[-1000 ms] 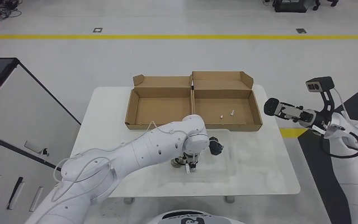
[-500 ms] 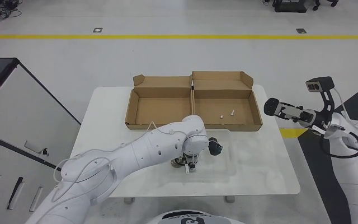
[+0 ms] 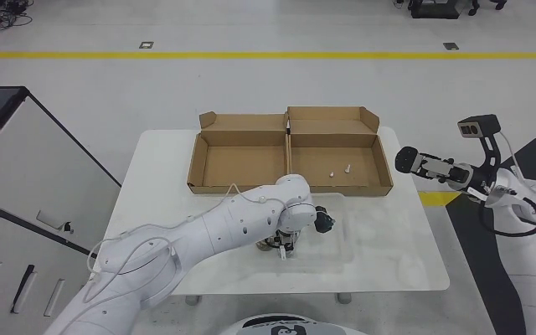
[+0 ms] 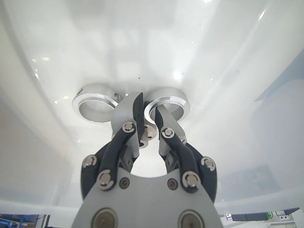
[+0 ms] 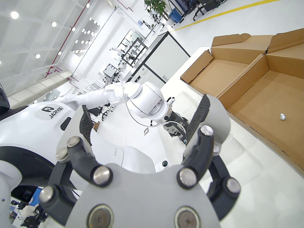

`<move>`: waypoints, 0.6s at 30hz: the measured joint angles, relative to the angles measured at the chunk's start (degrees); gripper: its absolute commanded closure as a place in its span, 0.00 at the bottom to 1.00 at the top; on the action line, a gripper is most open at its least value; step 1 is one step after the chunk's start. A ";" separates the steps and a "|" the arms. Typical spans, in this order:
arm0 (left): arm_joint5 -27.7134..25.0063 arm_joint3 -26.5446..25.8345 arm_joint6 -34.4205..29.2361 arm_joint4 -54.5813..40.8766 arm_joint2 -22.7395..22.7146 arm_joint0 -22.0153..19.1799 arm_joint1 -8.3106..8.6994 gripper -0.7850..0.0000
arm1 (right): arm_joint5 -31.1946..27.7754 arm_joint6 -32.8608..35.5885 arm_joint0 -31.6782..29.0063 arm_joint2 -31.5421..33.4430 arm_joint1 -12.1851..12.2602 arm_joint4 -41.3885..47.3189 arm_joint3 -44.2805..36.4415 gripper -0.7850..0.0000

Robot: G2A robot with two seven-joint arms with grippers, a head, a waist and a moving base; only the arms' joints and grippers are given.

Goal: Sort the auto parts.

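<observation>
Closing on the wall of one silver collar ring [image 4: 180, 100], the left gripper [image 4: 147, 112] has one pad inside the bore and one outside. Makes sense, a flat ring offers nothing else to grab. A twin ring [image 4: 78, 102] lies just beside it, and a small flanged bushing [image 4: 147, 135] sits under the fingers, all on the white table [image 3: 385, 243]. Farther back are two open cardboard boxes [image 3: 243, 163]; the right box [image 3: 314, 159] holds two small parts [image 3: 339, 168], presumably the small-bits bin. The right gripper [image 3: 404, 159] hangs wide open off the table's side. No readable markings on the parts or boxes.
</observation>
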 measured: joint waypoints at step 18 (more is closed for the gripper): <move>1.14 -5.64 0.00 -1.30 -0.13 -2.03 0.92 1.00 | 0.00 0.00 0.00 0.00 0.00 0.00 0.00 0.00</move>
